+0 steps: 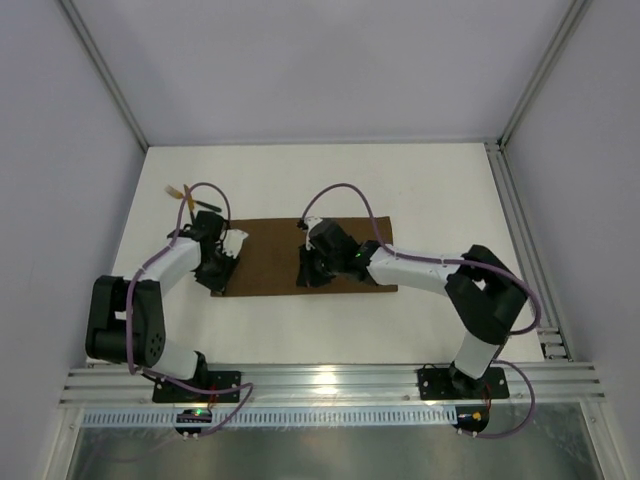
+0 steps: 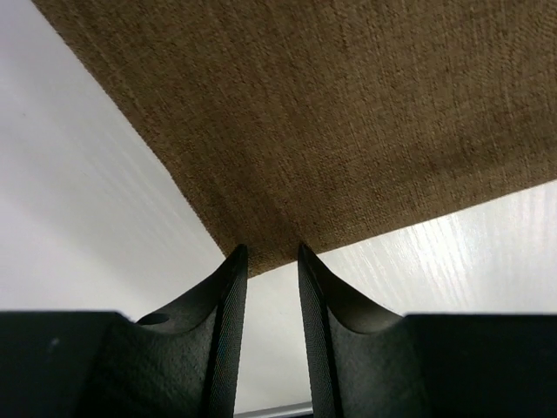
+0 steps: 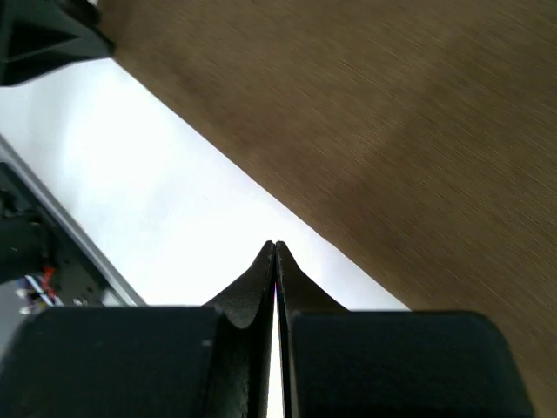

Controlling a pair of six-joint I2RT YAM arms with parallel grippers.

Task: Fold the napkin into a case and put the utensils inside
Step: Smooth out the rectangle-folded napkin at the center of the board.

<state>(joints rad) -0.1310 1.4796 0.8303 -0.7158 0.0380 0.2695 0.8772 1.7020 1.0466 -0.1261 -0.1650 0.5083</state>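
Because the napkin (image 1: pixel 300 255) lies flat across the middle of the table (image 1: pixel 300 180) as a brown oblong with its long axis running left to right, the next fold probably depends on which corner each arm can reach. The left gripper (image 1: pixel 216 266) is at the cloth's left end. In its wrist view its jaws stand partly apart, and the napkin's (image 2: pixel 331 131) corner points straight into the gap at the left gripper (image 2: pixel 270 252), with the rest of the cloth spreading away ahead of it. Whether the corner is already pinched I cannot tell; nothing looks lifted. The right gripper (image 1: pixel 312 272) sits about midway along the near long edge. In its wrist view the jaws of the right gripper (image 3: pixel 275 246) are pressed together on nothing, over bare white table just short of the napkin's (image 3: pixel 418 131) edge. The left arm therefore seems better placed to start the fold. The utensils (image 1: pixel 188 197) lie off the cloth, beyond its far-left corner, closer to the left arm, and no pocket is formed yet.
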